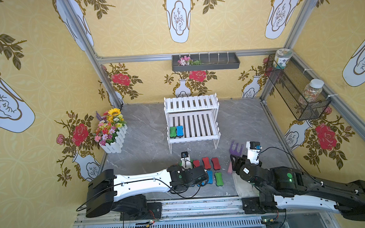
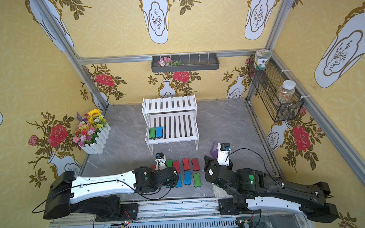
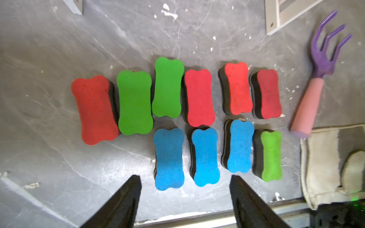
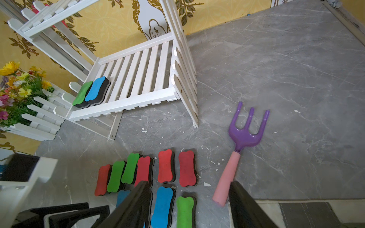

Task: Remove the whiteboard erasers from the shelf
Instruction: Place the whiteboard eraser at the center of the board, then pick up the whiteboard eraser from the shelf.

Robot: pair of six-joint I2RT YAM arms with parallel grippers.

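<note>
Left wrist: tool (image 3: 185,177) spread, seemingly hovering.

The cell was brightly and evenly lit from above, and the colours stood out clean. Shadows were soft: a faint one lay beneath the shelf (image 4: 138,98), and a broader grey patch dimmed part of the bench (image 4: 69,158) in the right wrist view. In the left wrist view the bench's polished grey face threw back a pale glare. There the purple rake (image 3: 324,59) looked smeared at its tines, and the fingers of the left tool (image 3: 185,178) were dark and soft-edged. Wide lenses bent the frame posts (image 1: 83,34) outward toward the edges of both top views.
</note>
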